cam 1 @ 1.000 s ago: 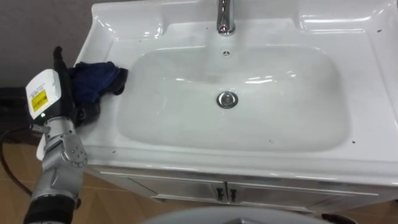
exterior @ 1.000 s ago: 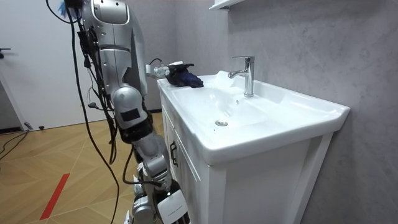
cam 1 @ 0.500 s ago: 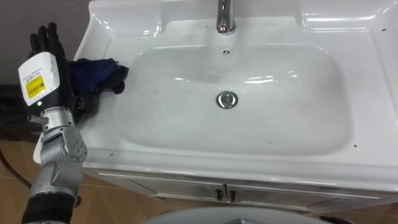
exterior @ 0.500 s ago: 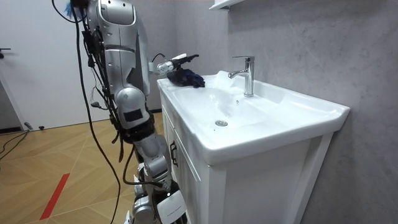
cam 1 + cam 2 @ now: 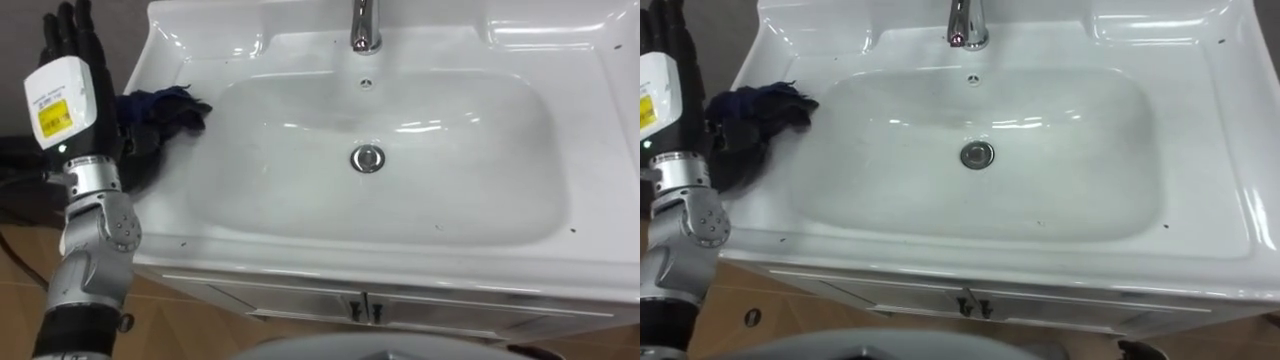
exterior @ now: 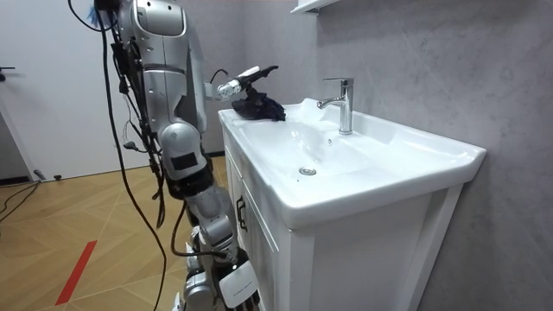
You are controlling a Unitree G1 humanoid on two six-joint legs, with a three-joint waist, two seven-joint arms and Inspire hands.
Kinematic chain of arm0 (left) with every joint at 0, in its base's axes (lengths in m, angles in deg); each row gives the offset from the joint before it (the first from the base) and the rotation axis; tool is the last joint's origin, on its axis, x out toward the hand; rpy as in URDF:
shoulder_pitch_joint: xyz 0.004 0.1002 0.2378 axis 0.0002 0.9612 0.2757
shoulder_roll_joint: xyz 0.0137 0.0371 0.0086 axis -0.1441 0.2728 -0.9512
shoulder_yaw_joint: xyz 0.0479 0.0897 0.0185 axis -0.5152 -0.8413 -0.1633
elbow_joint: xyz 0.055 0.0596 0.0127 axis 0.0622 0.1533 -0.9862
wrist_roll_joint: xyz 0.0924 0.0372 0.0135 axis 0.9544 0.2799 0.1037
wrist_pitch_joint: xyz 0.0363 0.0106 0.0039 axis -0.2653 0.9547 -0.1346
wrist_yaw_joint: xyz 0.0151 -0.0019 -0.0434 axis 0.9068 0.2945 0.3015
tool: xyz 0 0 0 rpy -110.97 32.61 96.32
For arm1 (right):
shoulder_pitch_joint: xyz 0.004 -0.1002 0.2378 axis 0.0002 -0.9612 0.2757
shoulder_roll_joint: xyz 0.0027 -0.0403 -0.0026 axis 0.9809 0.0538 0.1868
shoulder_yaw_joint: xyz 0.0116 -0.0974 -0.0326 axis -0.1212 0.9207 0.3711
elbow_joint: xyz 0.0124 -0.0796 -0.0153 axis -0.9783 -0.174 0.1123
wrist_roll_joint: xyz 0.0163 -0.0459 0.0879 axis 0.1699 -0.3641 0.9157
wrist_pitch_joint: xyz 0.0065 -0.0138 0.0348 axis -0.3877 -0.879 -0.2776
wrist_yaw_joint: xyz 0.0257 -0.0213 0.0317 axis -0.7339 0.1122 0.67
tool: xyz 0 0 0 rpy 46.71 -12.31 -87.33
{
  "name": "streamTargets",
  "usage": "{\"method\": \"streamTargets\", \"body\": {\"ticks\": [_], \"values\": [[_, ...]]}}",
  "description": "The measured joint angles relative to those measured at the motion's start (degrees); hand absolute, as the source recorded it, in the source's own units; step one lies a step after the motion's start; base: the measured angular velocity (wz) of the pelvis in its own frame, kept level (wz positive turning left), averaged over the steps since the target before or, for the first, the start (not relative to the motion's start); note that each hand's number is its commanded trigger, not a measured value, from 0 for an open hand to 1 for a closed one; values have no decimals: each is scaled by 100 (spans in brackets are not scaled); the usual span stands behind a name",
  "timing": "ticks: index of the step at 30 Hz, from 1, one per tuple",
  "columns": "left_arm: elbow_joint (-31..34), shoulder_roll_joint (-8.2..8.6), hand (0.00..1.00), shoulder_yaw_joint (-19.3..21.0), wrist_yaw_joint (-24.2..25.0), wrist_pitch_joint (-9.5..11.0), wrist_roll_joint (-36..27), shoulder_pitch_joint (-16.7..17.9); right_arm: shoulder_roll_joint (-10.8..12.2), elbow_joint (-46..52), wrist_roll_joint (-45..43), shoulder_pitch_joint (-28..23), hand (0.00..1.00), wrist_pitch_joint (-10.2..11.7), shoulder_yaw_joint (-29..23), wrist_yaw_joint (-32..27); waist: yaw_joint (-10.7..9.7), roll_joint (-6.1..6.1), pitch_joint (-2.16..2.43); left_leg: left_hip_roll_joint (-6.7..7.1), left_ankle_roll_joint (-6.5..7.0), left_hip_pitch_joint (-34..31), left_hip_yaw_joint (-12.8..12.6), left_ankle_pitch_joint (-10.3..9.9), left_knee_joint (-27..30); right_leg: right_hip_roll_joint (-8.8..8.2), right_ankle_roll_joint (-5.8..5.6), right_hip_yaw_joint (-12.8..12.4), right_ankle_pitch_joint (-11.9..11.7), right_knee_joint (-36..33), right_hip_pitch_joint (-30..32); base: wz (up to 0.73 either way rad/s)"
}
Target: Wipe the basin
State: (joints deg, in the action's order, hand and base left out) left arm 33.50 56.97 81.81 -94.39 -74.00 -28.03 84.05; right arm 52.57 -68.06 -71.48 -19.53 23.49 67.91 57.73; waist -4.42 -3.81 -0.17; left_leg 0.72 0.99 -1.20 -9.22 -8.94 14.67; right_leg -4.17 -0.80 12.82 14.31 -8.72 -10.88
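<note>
Now, left hand (image 5: 62, 60), fingers straight, just above the blue cloth (image 5: 165, 108) at the left edge of the basin (image 5: 400, 225).

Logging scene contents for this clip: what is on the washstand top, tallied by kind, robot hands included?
dark blue cloth: 1
white basin: 1
faucet: 1
drain: 1
left robot hand: 1, fingers straight, raised beside the cloth
Total: 5
</note>
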Motion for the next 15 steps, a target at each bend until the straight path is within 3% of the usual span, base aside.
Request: {"method": "streamTargets", "body": {"ticks": [9,15], "values": [[414,0,0,330,-146,231,-1632,0,21,-6,-4,72,0,3,9,-33,21,51,-11,7,-2,-7,-3,-1,3,-3,-1,5,4,16,4,0],[655,1,0,721,-134,374,-2283,-23,73,24,-46,21,0,59,0,-56,36,142,6,0,-7,-29,35,-7,82,-1,5,16,34,9,4,0]]}}
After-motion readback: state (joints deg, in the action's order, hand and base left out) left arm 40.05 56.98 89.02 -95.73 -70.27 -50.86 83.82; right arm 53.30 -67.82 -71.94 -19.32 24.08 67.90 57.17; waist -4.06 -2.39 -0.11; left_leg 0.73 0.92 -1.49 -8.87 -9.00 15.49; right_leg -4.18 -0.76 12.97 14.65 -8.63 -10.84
